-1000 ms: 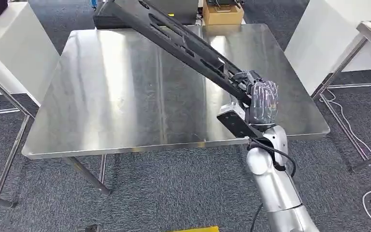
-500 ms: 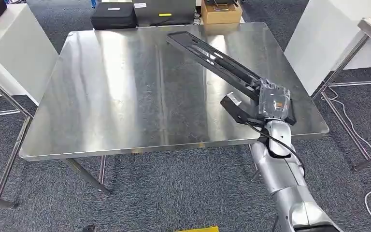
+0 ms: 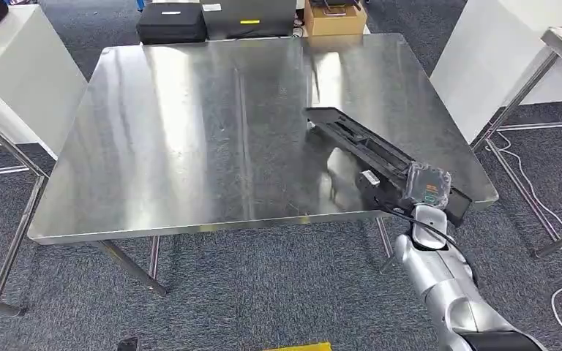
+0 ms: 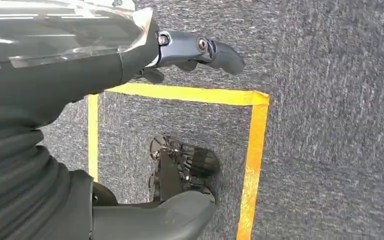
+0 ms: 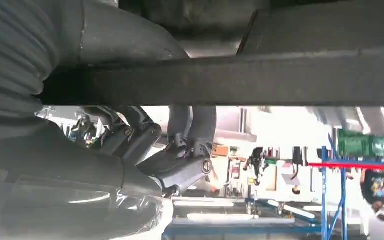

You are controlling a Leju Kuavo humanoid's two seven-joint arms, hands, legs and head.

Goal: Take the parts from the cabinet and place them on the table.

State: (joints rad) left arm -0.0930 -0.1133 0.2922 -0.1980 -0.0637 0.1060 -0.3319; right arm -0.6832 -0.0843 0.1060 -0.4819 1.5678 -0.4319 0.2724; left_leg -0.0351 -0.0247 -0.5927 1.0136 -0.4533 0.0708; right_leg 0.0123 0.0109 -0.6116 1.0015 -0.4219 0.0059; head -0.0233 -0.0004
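The long black part (image 3: 372, 151) lies at a slant on the right side of the steel desk (image 3: 190, 146), its far end near the middle of the desk and its near end passing over the front right corner, where the right hand (image 3: 426, 184) holds it. From the head view the hand is wrapped in clear plastic and sits on top of the part at the desk edge, so the fingers themselves are hidden there — the right wrist view shows them instead: the dark fingers (image 5: 190, 125) curl around the black bar (image 5: 230, 80) that crosses this picture, and the thick thumb side presses close to it, so the hand grips the part firmly. Whether the near end of the part rests fully on the desk I cannot tell. The silver right arm (image 3: 439, 278) comes up from below to the desk corner. The left hand (image 4: 130, 55) hangs over grey carpet (image 4: 330, 125) with yellow tape lines (image 4: 254, 150) — its fingers (image 4: 215, 50) are spread apart with nothing between them. Behind the desk stand a black case (image 3: 172, 23) and a cardboard box (image 3: 336, 18) on the floor, and a white cabinet (image 3: 22, 66) is at the left.
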